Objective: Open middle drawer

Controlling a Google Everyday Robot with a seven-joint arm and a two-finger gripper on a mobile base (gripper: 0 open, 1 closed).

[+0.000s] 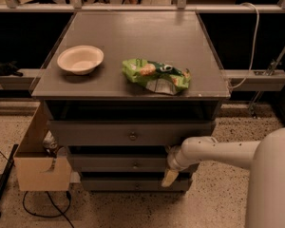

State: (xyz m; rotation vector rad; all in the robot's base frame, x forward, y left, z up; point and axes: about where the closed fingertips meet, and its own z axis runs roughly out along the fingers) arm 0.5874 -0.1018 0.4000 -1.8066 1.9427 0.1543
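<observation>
The middle drawer (109, 164) is the mid-sized grey front of three stacked under the table top, with a small round metal knob (135, 165) at its centre. It sits between the wider top drawer (95, 133) and the narrower bottom drawer (118, 184). My gripper (170, 175) hangs down from the white arm (213, 153) at the right end of the middle drawer's front, to the right of the knob and slightly below it. It overlaps the bottom drawer's front.
A white bowl (80, 59) and a green snack bag (156, 75) lie on the grey table top (133, 32). An open cardboard box (40, 167) stands on the floor at the left, with a cable (42, 208) beside it. A rail (256, 80) runs to the right.
</observation>
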